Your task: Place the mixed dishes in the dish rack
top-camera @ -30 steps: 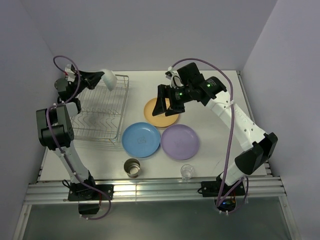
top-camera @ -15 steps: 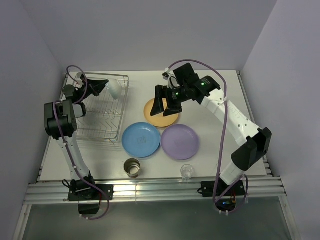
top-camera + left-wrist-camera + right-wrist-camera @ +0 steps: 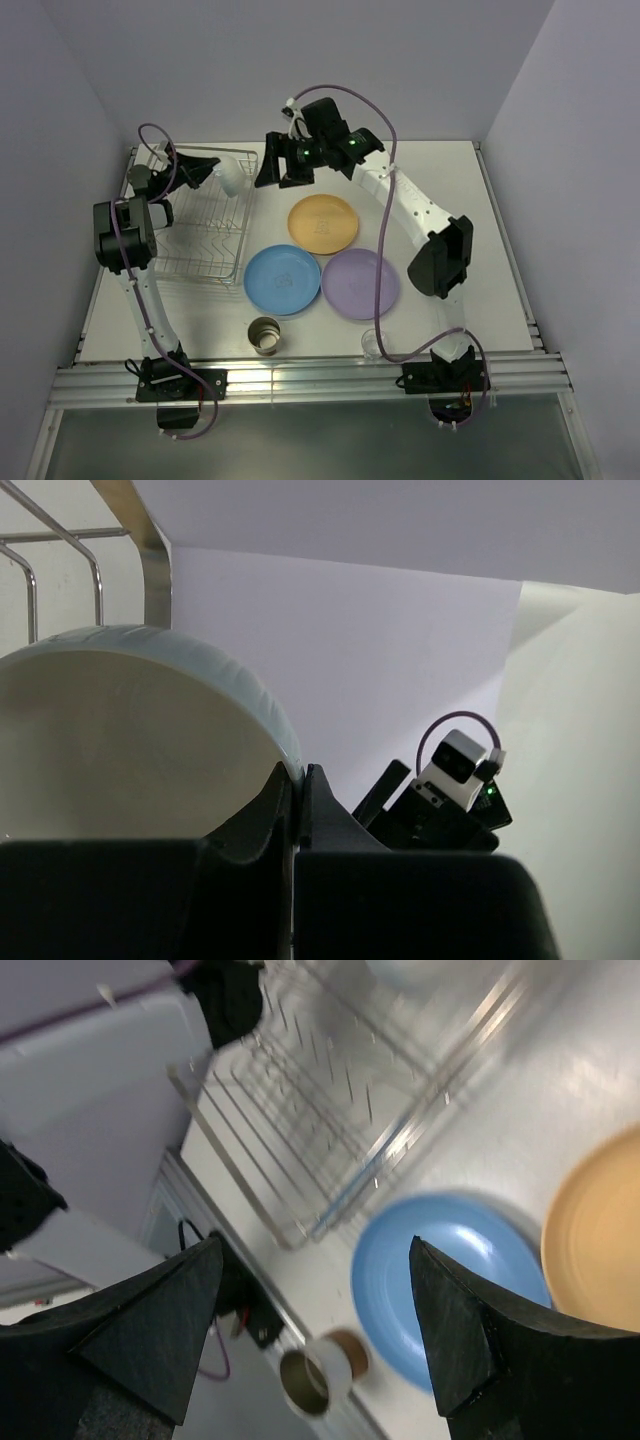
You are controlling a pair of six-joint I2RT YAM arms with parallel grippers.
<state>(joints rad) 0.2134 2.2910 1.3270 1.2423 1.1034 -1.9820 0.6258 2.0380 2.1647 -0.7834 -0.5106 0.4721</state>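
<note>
Working outward from the arm bases, I am seeing the small clear glass [image 3: 374, 343] standing nearest me, well to the right of the silver wire dish rack [image 3: 243, 230] and nearer than its near edge. The cream cup with the metallic inside [image 3: 265, 335] is standing upright, a little nearer than the rack's near right corner. The round blue plate [image 3: 282, 280] is lying flat just beside that same corner. The round purple plate [image 3: 360, 284] is lying past it on the side away from the rack, the two rims touching or nearly so. The round yellow-orange plate [image 3: 323, 223] is lying to the right of the rack's middle, apart from its wall. All five are resting on the white tabletop [image 3: 450, 200].

Inside the rack I am finding only bare prongs. Over its far right corner the left claw [image 3: 297, 790] is closed on the rim of the white bowl [image 3: 130, 740], holding it on edge. Whether the bowl is touching the wires I cannot tell. Just right of that corner the right claw [image 3: 315, 1250] is hanging wide open with nothing between its fingers, high above the tabletop.

I am judging the job as barely begun. The bowl, held over the rack, looks to be the first piece, and nothing is seated yet. The three plates, the cup and the glass are waiting.
</note>
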